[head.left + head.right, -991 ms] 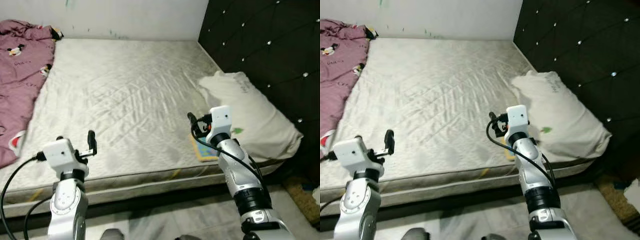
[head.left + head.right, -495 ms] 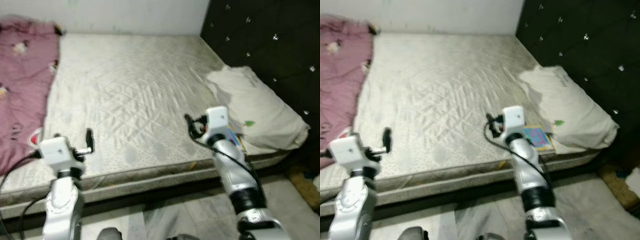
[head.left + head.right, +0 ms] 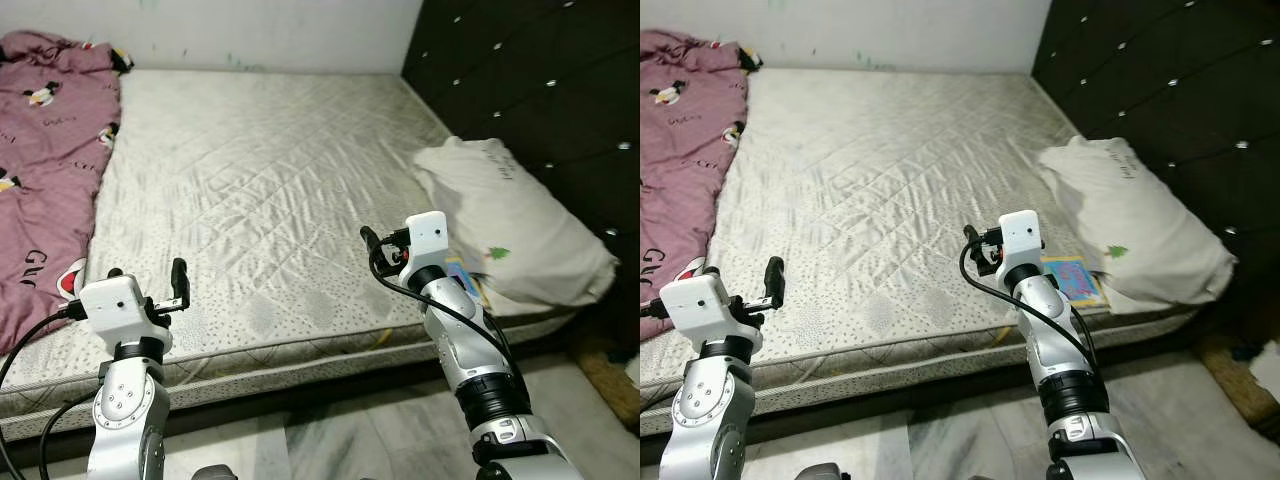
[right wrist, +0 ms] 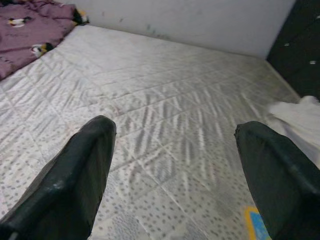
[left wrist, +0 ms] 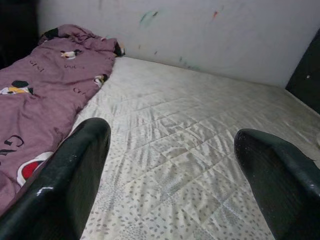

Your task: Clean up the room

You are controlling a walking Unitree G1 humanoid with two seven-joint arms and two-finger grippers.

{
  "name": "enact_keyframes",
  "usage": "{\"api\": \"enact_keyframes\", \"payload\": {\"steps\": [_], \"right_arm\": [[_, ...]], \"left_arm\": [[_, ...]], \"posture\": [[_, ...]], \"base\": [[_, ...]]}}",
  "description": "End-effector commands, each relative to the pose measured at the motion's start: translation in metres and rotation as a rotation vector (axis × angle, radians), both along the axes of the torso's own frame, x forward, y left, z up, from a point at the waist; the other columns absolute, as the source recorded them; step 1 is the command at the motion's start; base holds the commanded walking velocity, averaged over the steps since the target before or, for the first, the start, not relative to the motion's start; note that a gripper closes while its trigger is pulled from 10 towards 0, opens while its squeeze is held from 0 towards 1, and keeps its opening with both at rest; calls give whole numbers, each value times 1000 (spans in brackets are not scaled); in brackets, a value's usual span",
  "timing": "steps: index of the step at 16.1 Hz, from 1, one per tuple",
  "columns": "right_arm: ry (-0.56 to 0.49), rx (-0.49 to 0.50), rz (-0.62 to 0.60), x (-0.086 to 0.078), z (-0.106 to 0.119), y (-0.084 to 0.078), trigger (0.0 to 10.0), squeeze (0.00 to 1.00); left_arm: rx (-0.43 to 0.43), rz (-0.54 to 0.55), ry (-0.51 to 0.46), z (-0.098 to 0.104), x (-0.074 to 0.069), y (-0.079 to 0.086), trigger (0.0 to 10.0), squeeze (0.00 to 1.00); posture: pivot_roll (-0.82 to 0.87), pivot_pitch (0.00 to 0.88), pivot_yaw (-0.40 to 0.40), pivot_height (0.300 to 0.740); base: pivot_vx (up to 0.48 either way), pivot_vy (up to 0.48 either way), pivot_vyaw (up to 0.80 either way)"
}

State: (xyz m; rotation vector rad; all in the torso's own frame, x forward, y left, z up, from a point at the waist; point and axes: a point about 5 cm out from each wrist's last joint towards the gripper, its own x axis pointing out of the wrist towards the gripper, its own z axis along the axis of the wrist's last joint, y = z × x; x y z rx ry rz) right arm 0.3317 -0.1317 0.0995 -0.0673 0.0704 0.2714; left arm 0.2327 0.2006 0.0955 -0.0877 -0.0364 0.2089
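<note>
A bare mattress (image 3: pixel 270 190) takes up most of the scene, its pale cream cover quilted in a diamond pattern and speckled with small grey dots toward the near edge. Along its left edge lies a rumpled mauve blanket (image 3: pixel 45 160) of soft cloth, printed with cartoon figures and dark lettering, bunched into folds that run from the far left corner down to the near edge. At the right edge, against a black tufted headboard (image 3: pixel 540 90) studded with shiny buttons, rests a plump off-white pillow (image 3: pixel 510 225), creased and slightly sagging over the mattress side. A thin, flat picture book (image 3: pixel 1072 279) with a yellow border and bright blue cover lies on the mattress near its near right corner, beside the pillow.

The right gripper (image 4: pixel 175 170) hovers above the near right part of the mattress, just beside the book without touching it; its two blunt, matt black fingers are spread wide apart and hold nothing. The left gripper (image 5: pixel 172 172) hangs over the near left part of the mattress, close to the blanket's edge, its rounded, glossy black fingers likewise parted wide with nothing between them. Both silver arms carry boxy white wrist housings and looping black cables. Behind the bed stands a white wall (image 3: pixel 260 30) marked with faint coloured smudges, and grey floor (image 3: pixel 380 430) with a marbled look shows below.
</note>
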Motion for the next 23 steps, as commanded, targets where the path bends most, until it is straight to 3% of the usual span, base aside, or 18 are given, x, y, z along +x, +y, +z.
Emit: {"api": "enact_keyframes", "payload": {"steps": [1,5,13,23], "right_arm": [[-14,-1,-7,2,3,-1,10000,0],[-15,0,-7,3,4,-1,10000,0],[-7,6,-12,4,3,-1,10000,0],[8,7,-1,5,1,1,10000,0]], "left_arm": [[7,-7,-10,2,1,-1,10000,0],[6,-4,-11,3,2,-1,10000,0],[-8,26,6,1,4,1,10000,0],[-20,27,11,0,5,2,10000,0]], "posture": [[99,5,-100,740],[100,10,-100,740],[100,15,-100,740],[99,17,-96,740]], "base": [[356,0,0],[342,0,0],[0,0,0],[0,480,0]]}}
